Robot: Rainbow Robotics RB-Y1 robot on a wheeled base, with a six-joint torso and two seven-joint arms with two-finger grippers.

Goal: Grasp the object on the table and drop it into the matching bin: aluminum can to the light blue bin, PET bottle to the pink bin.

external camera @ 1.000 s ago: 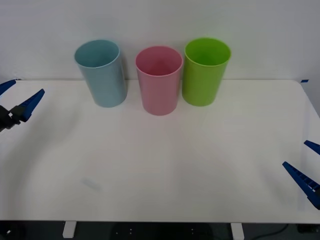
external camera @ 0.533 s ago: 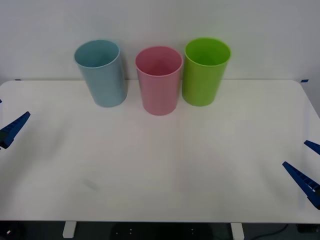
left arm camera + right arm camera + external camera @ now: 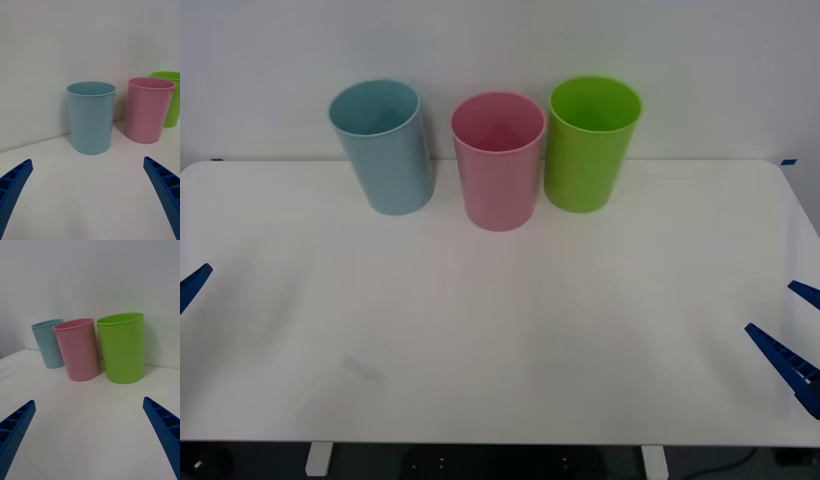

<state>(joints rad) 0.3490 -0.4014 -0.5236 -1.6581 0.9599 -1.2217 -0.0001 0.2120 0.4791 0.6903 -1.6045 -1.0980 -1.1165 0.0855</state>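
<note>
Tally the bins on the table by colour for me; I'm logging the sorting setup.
Light blue bin: 1
Pink bin: 1
Green bin: 1
Total: 3 bins, standing upright in a row at the far side of the table.

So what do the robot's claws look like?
Each claw has two long, pointed blue plastic fingers, ribbed with little slots along one side and covered in tiny dots. The right claw and left claw look alike.
</note>
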